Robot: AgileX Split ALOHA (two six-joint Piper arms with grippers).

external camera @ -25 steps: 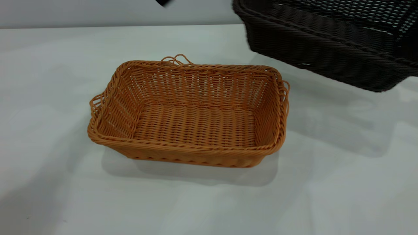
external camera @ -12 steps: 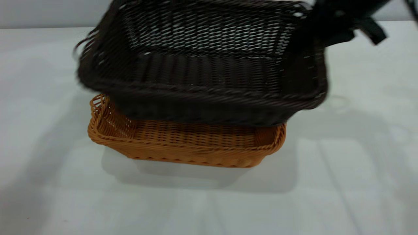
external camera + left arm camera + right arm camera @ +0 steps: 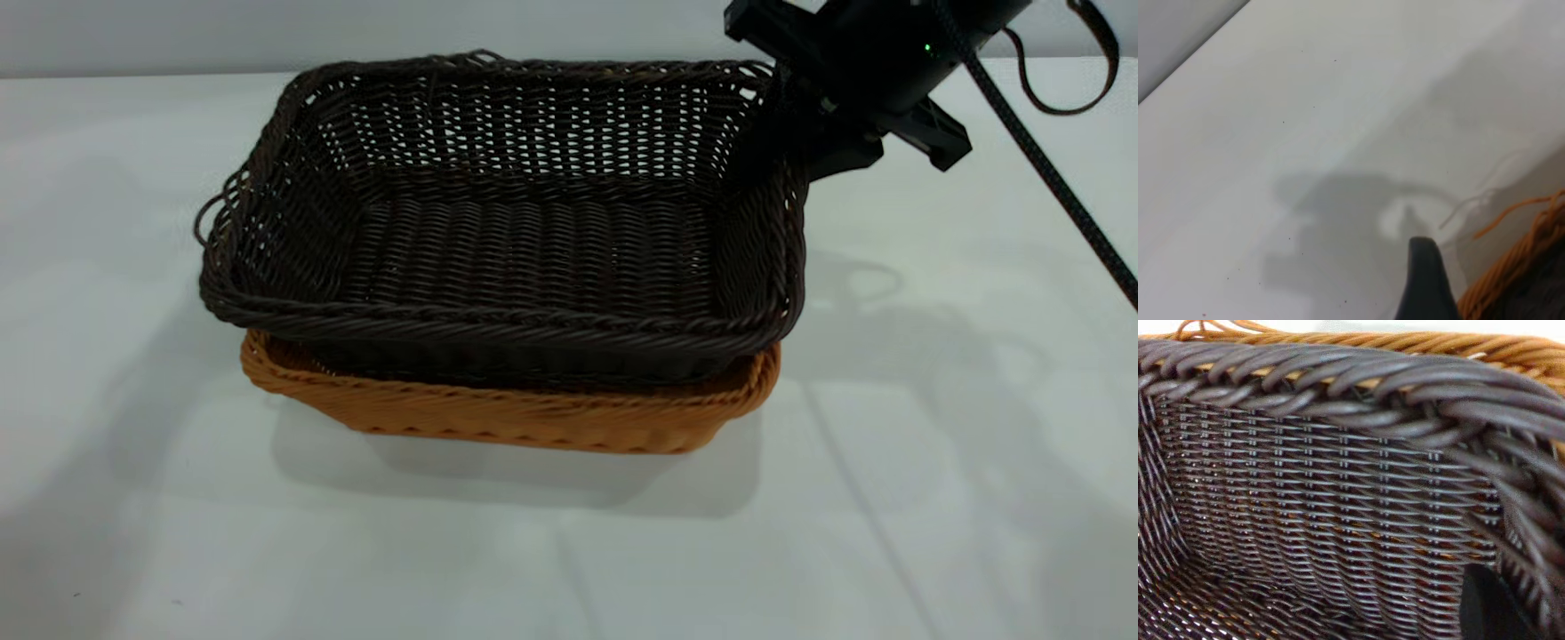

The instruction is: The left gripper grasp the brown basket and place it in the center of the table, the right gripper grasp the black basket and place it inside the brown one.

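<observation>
The right gripper [image 3: 794,133] sits at the black basket [image 3: 498,231]'s far right corner, but its fingertips are lost behind the dark rim, so its hold cannot be made out. In its wrist view one dark finger [image 3: 1488,607] is cut off by the frame's edge. Below that gripper, the brown basket [image 3: 516,413] shows only its front wall and rim; its inside is covered. The left gripper [image 3: 1425,283] shows just one blurred finger, cropped, beside orange weave.

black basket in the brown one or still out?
In. The black basket is nested in the brown basket, its rim standing proud. The right gripper is at its far right corner; grip hidden.
</observation>
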